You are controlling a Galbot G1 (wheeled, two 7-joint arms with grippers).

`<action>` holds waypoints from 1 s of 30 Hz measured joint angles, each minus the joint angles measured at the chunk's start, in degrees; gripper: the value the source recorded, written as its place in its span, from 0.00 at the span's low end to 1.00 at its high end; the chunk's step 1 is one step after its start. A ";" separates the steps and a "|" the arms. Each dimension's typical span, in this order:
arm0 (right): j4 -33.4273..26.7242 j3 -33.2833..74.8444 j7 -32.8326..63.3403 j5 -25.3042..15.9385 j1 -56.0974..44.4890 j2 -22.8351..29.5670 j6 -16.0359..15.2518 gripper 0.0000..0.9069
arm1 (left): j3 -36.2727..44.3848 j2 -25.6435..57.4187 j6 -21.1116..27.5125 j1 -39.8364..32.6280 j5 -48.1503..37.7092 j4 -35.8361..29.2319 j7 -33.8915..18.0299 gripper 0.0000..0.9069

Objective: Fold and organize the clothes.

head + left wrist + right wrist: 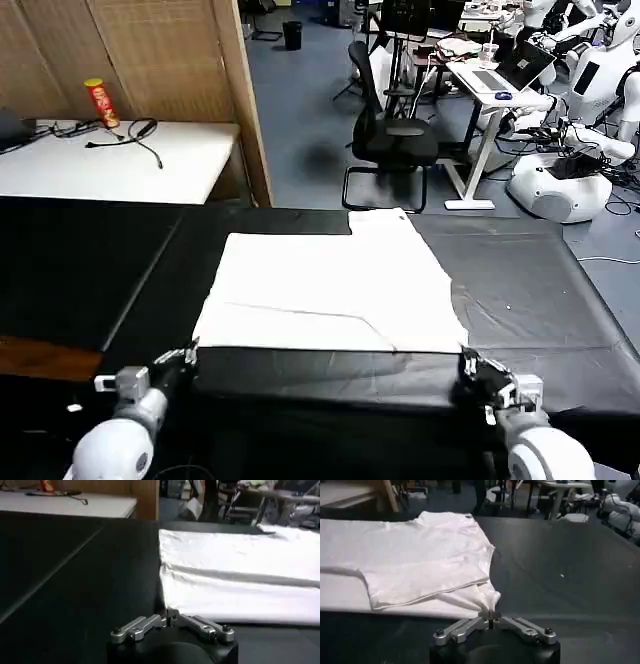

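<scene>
One white T-shirt [330, 295] lies folded between two hands.

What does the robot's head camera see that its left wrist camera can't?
Only the head view: both arms at once, the left gripper and right gripper at the near corners of the T-shirt, plus a black office chair behind. Only the left wrist view: a close look at the shirt's corner by that gripper, its fingers closed together. Both: the white shirt lying partly folded on the black table, and the red can on the white tabletop.
</scene>
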 joint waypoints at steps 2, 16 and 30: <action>1.33 -0.01 0.80 -0.02 -1.15 0.23 -0.35 0.00 | -0.64 0.17 0.03 2.40 -0.05 -1.88 0.02 0.00; 11.01 2.83 2.38 1.96 -8.19 1.98 -4.82 0.97 | -6.97 -0.13 4.40 12.88 0.68 -9.41 -0.29 0.97; -2.35 -1.64 0.55 5.53 17.10 -2.79 3.31 0.97 | -7.16 2.85 3.90 -3.07 -6.91 -6.12 0.63 0.97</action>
